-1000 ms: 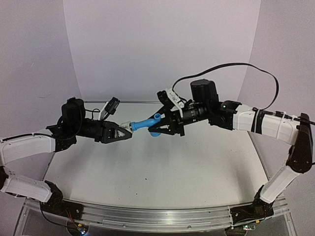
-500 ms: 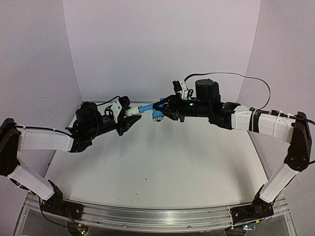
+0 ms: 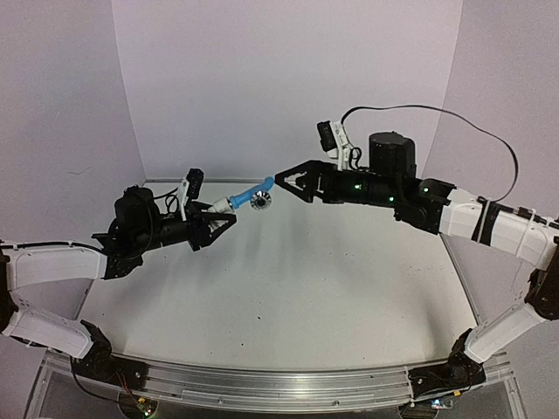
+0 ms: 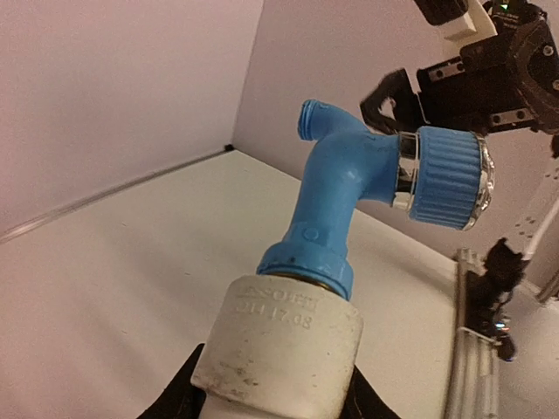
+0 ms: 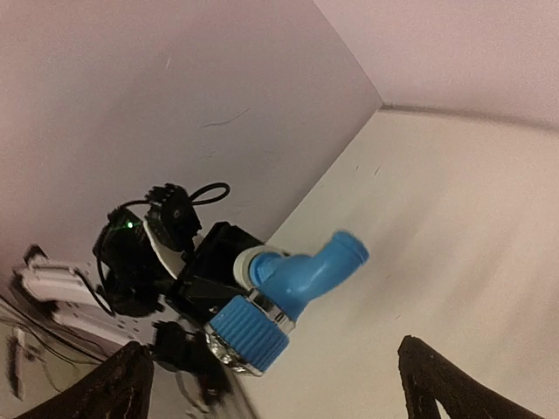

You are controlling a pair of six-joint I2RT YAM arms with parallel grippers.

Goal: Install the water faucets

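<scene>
I have the left gripper [image 3: 222,213] clenched on the white fitting [image 4: 279,345], gripping its body only, so the blue tap [image 4: 336,188] juts out free toward the other arm. The pair hangs in the air above the bench, just left of its middle. I judge that height gives the tap room to be turned without scraping anything.

In the left wrist view the tap's collar [image 4: 306,262] sits against the fitting's end, so the thread looks engaged. How tight it is I can't tell.

The right gripper [image 3: 286,183] is spread wide and holds nothing. It is just beside the ribbed knob [image 4: 445,175], not touching it, and lined up with the tap. From there I could take a fresh bite for another twist, or back off.
</scene>
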